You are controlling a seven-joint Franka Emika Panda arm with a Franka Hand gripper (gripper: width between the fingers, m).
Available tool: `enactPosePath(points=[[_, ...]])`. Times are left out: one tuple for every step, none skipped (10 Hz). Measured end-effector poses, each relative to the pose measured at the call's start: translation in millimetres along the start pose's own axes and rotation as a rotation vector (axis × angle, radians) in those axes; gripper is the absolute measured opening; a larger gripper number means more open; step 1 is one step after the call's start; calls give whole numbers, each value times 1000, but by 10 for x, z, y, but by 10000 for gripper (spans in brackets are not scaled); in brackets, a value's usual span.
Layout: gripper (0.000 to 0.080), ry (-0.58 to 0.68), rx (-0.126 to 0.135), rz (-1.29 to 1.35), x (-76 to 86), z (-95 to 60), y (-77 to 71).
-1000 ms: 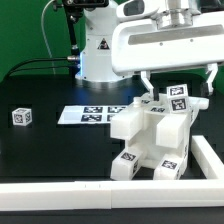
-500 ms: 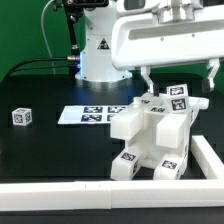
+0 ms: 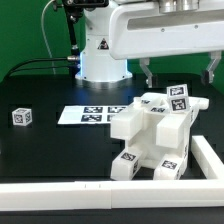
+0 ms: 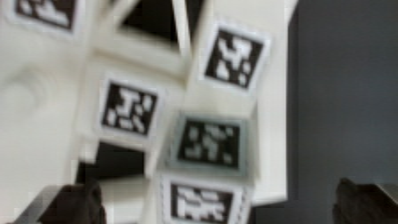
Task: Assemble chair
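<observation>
The chair [image 3: 150,138] stands on the black worktop [image 3: 50,150] toward the exterior view's right, just beside the marker board [image 3: 95,113]. Above it hangs the gripper [image 3: 180,77], its jaws spread wide and holding nothing.

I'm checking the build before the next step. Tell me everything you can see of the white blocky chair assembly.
The white blocky plastic chair assembly looks like matte, chunky blocks joined into one stepped structure, with black-and-white square tags on several faces. It rests on the black table, near the white border rail at the exterior view's right. The open end effector hangs above it, touching nothing.
</observation>
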State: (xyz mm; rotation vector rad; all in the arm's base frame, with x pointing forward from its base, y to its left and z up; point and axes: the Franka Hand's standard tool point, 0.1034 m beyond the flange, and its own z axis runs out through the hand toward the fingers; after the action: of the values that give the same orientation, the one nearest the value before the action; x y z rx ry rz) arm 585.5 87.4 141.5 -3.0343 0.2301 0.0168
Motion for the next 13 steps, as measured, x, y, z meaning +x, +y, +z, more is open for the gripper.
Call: enactPosePath(points=[[648,-21,8,16,47,33,-6],[648,-40,6,21,32,94,-10],[648,-27,7,27,46,138,-22],[648,-25,5,33,44,176,-45],[648,-20,4,32,39,196,-54],[648,-20,4,46,40,196,-52],[555,-20,4,64,39,196,-51],[555,-20,4,73,40,196,-51],[360,-21,7,159,38,197,-58],[286,-18,8,271,50,182,-63],[286,-18,9,328,51,182,-66],[286,-18,8,411,50,182,-67],[285,-18,8,463,50,183,-68]])
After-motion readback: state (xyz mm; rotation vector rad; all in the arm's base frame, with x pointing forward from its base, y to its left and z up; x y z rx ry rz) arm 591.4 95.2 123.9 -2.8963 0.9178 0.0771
